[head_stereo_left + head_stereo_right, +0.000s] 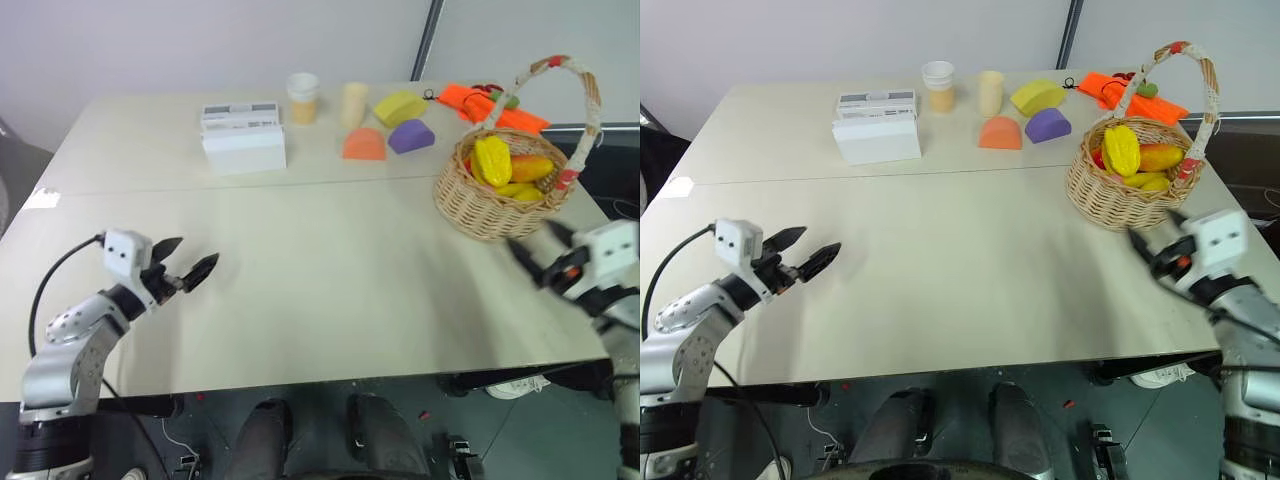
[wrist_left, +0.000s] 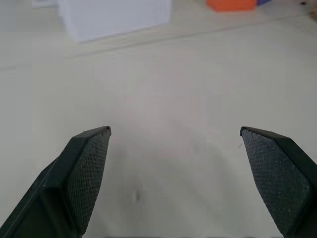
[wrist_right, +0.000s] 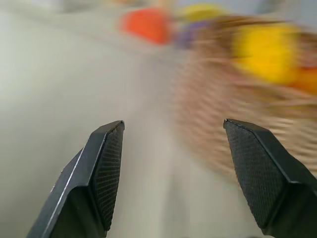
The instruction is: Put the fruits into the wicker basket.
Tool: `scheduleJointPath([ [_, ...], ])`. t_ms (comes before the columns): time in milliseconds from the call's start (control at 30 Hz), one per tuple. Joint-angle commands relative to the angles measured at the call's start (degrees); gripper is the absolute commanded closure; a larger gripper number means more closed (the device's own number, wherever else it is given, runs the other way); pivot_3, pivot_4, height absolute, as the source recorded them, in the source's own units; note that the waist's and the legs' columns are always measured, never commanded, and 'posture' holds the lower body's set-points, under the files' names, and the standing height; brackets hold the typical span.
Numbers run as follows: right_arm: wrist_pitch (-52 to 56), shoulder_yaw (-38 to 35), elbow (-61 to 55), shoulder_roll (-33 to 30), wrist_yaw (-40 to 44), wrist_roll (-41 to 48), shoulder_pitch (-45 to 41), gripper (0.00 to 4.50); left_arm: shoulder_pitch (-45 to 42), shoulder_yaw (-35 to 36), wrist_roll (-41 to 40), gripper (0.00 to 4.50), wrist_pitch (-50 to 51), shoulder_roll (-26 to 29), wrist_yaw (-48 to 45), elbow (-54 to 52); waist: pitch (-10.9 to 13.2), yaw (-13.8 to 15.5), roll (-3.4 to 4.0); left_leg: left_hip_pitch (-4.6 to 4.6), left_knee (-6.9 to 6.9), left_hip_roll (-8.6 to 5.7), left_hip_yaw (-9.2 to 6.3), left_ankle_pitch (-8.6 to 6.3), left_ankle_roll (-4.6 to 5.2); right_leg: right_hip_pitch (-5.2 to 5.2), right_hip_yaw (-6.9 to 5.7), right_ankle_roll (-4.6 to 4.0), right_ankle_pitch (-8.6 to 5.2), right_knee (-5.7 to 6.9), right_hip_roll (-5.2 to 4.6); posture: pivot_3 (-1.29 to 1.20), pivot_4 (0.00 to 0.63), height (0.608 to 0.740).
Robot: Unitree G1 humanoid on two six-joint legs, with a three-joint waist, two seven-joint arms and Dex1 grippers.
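The wicker basket (image 1: 480, 210) stands at the table's right side, its white-wrapped handle (image 1: 588, 95) arching over it. Inside lie the fruits: a yellow ridged starfruit (image 1: 492, 158) and an orange-red fruit (image 1: 530, 167) beside it. My right gripper (image 1: 530, 235) hovers just in front of the basket, open and empty, with the woven wall (image 3: 218, 114) close ahead of its fingers in the right wrist view. My left gripper (image 1: 198, 253) is far off at the table's left front, open over bare tabletop, nothing between its fingers (image 2: 89, 163).
Along the back of the table stand a white box (image 1: 243, 140), a paper cup (image 1: 302, 97), a cream cylinder (image 1: 353, 103), and yellow (image 1: 399, 107), purple (image 1: 410, 135) and orange (image 1: 364, 145) blocks. An orange cloth (image 1: 490, 105) lies behind the basket.
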Motion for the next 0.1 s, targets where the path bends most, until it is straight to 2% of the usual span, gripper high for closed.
scheduleJointPath([
  [33, -1.40, 2.41, -1.89, 0.50, 1.70, 0.43, -2.23, 1.18, 1.90, 3.07, 0.55, 0.00, -3.60, -1.06, 1.12, -0.20, -0.01, 0.13, -0.02, -0.01, 0.00, 0.00, 0.00, 0.00, -0.01, 0.00, -0.01, -0.01, 0.00, -0.03, -0.04, 0.00, 0.150, 0.740],
  [100, -2.08, 4.18, -0.75, 0.96, 2.21, -0.35, -3.59, 1.18, 3.43, 3.79, 0.29, 0.00, -4.60, -1.75, 1.04, -0.21, -0.01, 0.22, -0.01, -0.03, 0.00, -0.01, -0.01, 0.00, -0.01, 0.01, -0.02, -0.01, 0.01, -0.08, -0.08, 0.00, 0.150, 0.740],
])
